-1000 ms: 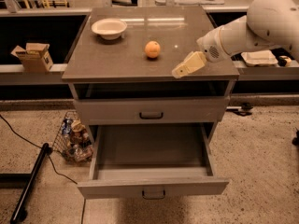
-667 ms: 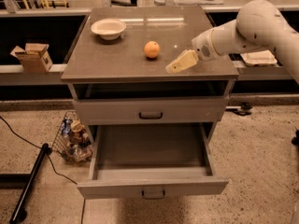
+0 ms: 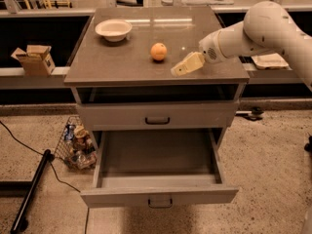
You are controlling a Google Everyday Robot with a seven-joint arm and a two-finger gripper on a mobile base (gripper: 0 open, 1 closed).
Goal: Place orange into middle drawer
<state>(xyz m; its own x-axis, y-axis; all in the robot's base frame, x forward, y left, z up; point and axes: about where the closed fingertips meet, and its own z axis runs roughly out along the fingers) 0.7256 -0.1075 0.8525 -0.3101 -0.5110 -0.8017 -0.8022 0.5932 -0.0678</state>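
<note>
- camera view looks down on a grey cabinet (image 3: 122, 65); at your far left, a cardboard box (image 3: 33, 58) sits on a low ledge beside it.
- on the floor to the left, a black pole (image 3: 29, 194) lies at an angle, and a wire basket (image 3: 75, 145) of small packets stands against the cabinet's left side.
- a white bowl (image 3: 113, 29) rests upright near the back left corner of the cabinet top.
- the orange (image 3: 158, 51) sits on the cabinet top about midway across, well apart from the bowl and with nothing touching it.
- below the top you see a shut drawer front (image 3: 157, 115) with a dark handle. under it the middle drawer (image 3: 158, 155) is pulled far out, with its grey tray in plain sight.
- the gripper (image 3: 181, 68) is low over the front part of the top, just right of the orange. its tip points toward the fruit but is apart from it. you cannot tell whether it is wide or narrow.
- the white arm (image 3: 263, 28) reaches in from your right.
</note>
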